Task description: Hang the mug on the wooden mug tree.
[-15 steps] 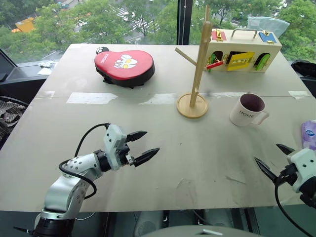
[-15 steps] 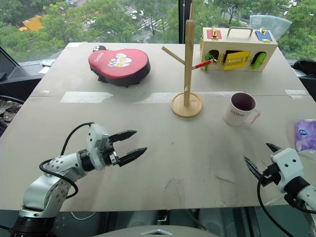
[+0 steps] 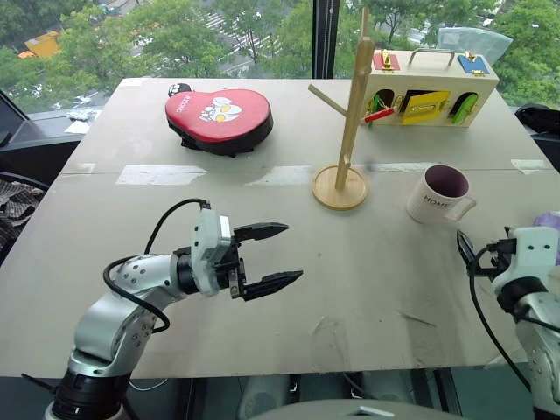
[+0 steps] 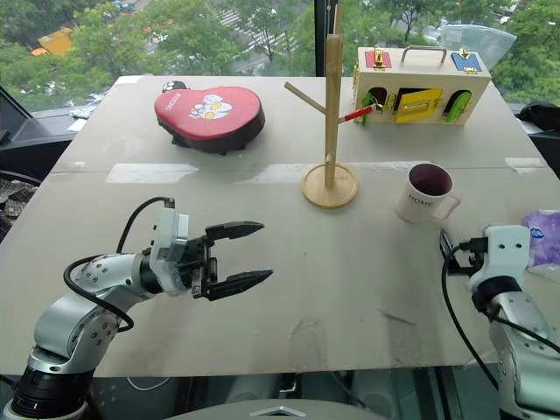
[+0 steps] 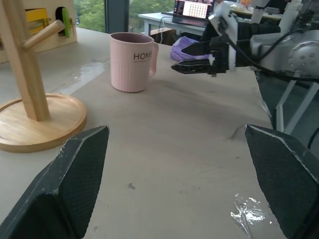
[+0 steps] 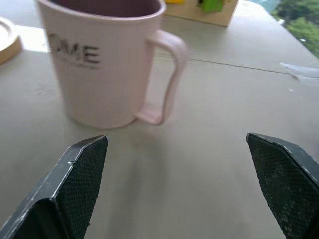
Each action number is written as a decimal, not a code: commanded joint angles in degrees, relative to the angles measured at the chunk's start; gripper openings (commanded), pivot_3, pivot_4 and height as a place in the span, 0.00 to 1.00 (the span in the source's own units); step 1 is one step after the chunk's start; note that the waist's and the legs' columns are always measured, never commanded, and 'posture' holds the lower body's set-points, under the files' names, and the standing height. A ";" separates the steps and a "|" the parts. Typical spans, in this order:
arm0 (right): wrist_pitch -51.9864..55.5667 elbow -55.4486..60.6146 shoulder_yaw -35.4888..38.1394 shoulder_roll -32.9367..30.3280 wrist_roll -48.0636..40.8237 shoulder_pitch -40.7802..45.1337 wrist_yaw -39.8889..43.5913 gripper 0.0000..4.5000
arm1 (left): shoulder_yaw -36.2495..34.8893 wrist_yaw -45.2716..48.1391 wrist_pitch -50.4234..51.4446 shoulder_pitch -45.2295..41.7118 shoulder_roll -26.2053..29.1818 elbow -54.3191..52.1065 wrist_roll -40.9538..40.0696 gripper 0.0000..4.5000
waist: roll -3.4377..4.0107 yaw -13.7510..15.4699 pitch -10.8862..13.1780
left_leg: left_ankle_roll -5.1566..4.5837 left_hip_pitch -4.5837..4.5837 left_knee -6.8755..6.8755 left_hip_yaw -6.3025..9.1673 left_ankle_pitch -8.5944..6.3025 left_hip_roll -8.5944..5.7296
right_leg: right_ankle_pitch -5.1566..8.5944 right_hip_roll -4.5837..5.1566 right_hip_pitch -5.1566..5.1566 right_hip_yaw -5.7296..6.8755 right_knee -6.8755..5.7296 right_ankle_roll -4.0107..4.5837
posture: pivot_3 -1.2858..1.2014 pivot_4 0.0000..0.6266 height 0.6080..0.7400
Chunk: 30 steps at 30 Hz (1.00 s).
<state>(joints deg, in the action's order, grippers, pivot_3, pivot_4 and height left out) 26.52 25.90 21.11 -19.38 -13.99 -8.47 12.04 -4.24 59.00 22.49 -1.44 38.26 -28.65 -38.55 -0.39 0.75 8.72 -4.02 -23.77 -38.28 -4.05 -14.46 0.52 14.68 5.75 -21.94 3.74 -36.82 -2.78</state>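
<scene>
The mug [image 3: 438, 194] stands upright on the table [image 3: 367, 262], one mug beside one wooden mug tree [image 3: 350, 122].
One red mitt [image 3: 220, 118] and one wooden latch box [image 3: 429, 87] sit farther back by the window. Since half a second ago the left gripper [image 3: 269, 256] has swung rightward, and the right gripper [image 6: 177, 194] has drawn close in front of the mug's handle; both are spread wide, holding nothing.
</scene>
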 commanded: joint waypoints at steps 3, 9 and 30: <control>-0.35 -4.64 -0.24 0.38 1.18 5.34 -2.87 1.00 | -0.94 0.56 -0.25 -0.58 0.99 -3.36 -1.91 0.99 | 0.03 0.01 0.02 | 0.00 0.01 0.00 0.00 0.00 0.00 | -0.02 -0.11 0.00 -0.01 -0.02 -0.05 | 0.52 0.24 0.93; -1.60 -12.74 -2.07 0.64 4.11 12.44 -5.77 1.00 | -1.54 -0.61 -0.23 0.86 1.34 -4.71 -2.10 0.99 | 0.05 -0.15 0.04 | -0.01 0.04 0.00 -0.06 0.01 0.01 | -0.11 -0.42 -0.01 -0.03 -0.02 -0.20 | 0.52 0.24 0.93; -9.56 -22.79 -7.50 -3.12 2.49 21.40 5.18 0.01 | -4.03 -5.91 -4.59 8.95 -2.17 -6.99 -0.42 1.00 | 0.16 -0.17 0.10 | 0.00 0.03 -0.01 -0.09 0.01 0.04 | -0.12 -0.52 -0.01 -0.05 -0.02 -0.21 | 0.52 0.24 0.93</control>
<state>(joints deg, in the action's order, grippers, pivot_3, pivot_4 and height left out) 19.37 0.18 13.97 -21.05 -9.99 12.56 13.47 -6.73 54.16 19.78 7.08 36.73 -35.26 -39.36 -0.23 0.58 8.82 -4.03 -23.73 -38.28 -4.15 -14.45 0.56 14.57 5.23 -21.95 3.67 -36.83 -2.99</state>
